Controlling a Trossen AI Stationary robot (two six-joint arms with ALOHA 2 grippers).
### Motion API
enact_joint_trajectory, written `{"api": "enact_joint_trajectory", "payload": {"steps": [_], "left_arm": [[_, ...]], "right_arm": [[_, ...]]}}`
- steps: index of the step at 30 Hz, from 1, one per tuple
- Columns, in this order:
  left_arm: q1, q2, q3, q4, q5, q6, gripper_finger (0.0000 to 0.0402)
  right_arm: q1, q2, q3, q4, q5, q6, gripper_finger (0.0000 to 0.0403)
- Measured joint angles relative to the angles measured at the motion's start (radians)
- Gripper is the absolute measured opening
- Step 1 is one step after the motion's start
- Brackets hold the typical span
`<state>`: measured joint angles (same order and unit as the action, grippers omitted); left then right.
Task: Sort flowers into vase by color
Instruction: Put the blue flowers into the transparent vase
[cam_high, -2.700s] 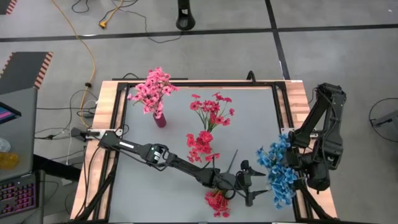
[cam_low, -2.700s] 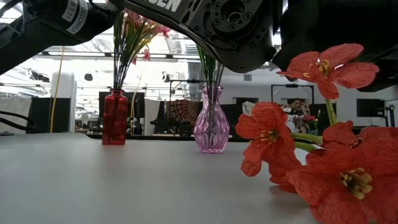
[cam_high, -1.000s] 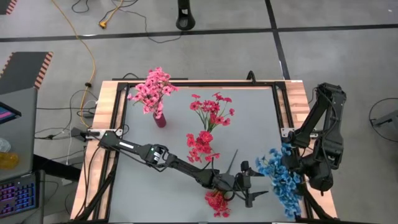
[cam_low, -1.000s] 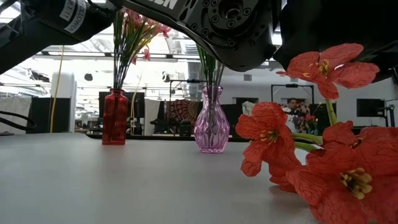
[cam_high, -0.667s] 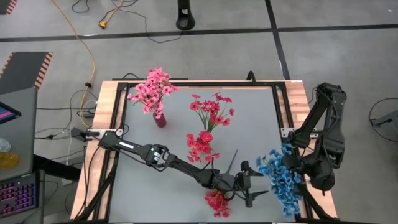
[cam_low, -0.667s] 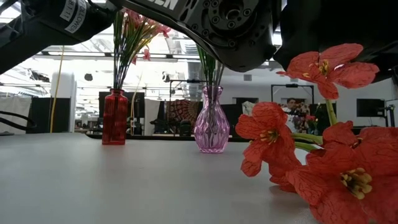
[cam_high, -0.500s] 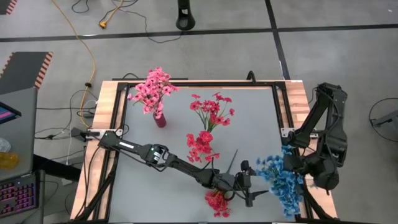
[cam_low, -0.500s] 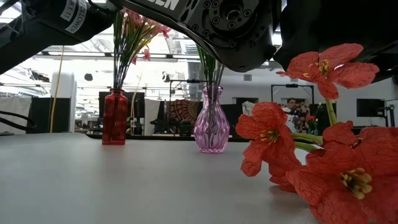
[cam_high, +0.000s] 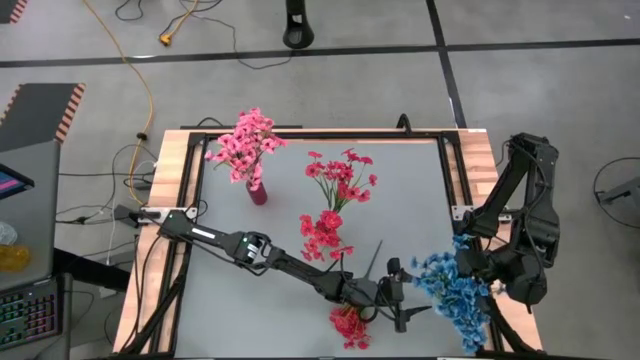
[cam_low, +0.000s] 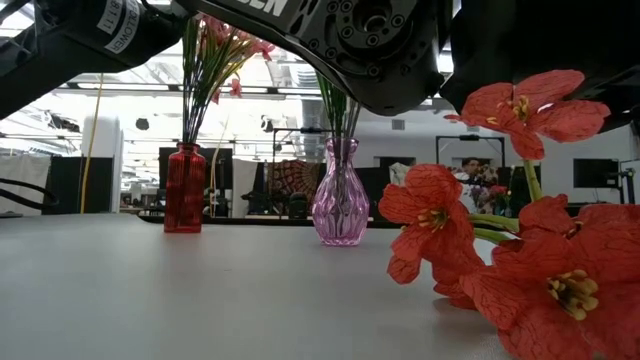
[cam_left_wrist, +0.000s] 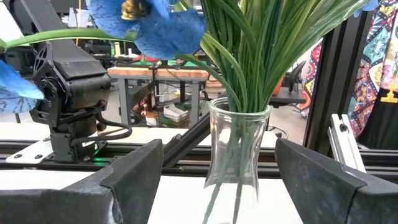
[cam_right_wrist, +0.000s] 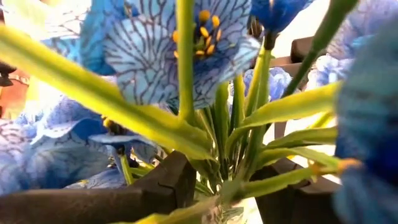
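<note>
The blue flowers (cam_high: 455, 292) stand with their green stems in a clear glass vase (cam_left_wrist: 236, 149) near the table's right near corner. My left gripper (cam_high: 405, 293) is open, one finger on either side of that vase without touching it. My right gripper (cam_right_wrist: 227, 186) is shut on the blue flowers' stems. Pink flowers (cam_high: 245, 143) stand in a red vase (cam_low: 184, 188), and red flowers (cam_high: 340, 178) in a purple vase (cam_low: 340, 195). One red sprig (cam_high: 348, 325) lies flat on the table beside my left arm, and another red cluster (cam_high: 322, 235) sits mid-table. My right gripper pinches a bunch of the blue flowers' green stems (cam_right_wrist: 239, 158) between its two fingers (cam_right_wrist: 171, 183), just below the blossoms. It comes from the table's right side. The stems run down into the clear vase, and the blossoms (cam_right_wrist: 168, 50) spread out above the fingers.
My left arm (cam_high: 260, 252) stretches slantwise across the table's near half. A dark frame rail (cam_high: 455, 170) runs along the table's right edge, close behind the vase. Bare tabletop lies at the near left (cam_high: 230, 310) and far right (cam_high: 410, 190).
My right gripper has shifted a little toward the table's right near corner, staying shut on the stems. The blue blossoms have swayed with it, their left part leaning toward my left gripper. My left arm has kept still.
</note>
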<state>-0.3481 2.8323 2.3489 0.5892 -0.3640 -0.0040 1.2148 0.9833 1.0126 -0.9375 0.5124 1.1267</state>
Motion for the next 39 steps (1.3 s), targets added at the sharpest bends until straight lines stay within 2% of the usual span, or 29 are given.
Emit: {"api": "enact_joint_trajectory", "payload": {"steps": [4,12,15,18,33,39], "left_arm": [[0.0,0.0,0.0,0.0,0.0,0.0,0.0297],[0.0,0.0,0.0,0.0,-0.003,0.0,0.0297],[0.0,0.0,0.0,0.0,-0.002,0.0,0.0297],[0.0,-0.001,0.0,0.0,-0.002,0.0,0.0297],[0.0,-0.001,0.001,0.0,-0.002,0.0,0.0297],[0.0,-0.001,0.001,0.0,-0.002,0.0,0.0297]], "right_arm": [[0.0,0.0,0.0,0.0,-0.065,-0.002,0.0186],[0.0,0.0,0.0,0.0,-0.068,0.001,0.0265],[0.0,-0.004,0.0,-0.01,-0.116,-0.009,0.0279],[0.0,-0.012,0.0,-0.025,-0.175,-0.019,0.0282],[0.0,-0.07,0.0,-0.042,-0.148,-0.006,0.0282],[0.0,-0.076,0.065,-0.134,-0.147,0.0,0.0282]]}}
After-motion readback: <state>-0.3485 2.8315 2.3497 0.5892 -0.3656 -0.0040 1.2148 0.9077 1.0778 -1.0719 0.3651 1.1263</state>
